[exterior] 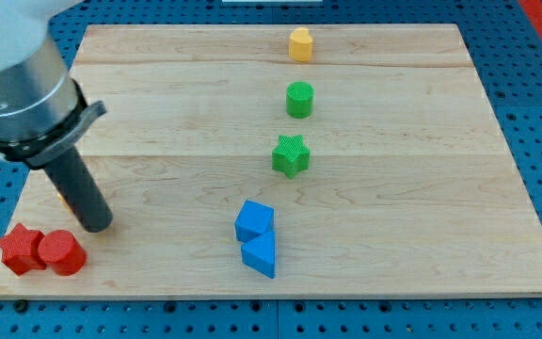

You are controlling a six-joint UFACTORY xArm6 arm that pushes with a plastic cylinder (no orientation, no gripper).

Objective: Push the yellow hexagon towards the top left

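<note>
Yellow hexagon block (300,43) sits near wooden board's (422,188) lower left, mostly hidden behind my rod. My tip (96,226), bare rod w/ no pincer, holding nothing, rests near bottom-left corner, just above red cylinder (61,252), right by the hexagon.

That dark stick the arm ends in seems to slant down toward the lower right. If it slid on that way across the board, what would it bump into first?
Probably nothing. My tip sits just above the red cylinder and red star, which lie below it and to the view's left. That heading looks free to the board's bottom edge; the blue blocks seem too far right, though depth is uncertain.

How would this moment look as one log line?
tip bottom left, beside red blocks | yellow hexagon lower left, behind rod | close together
</note>
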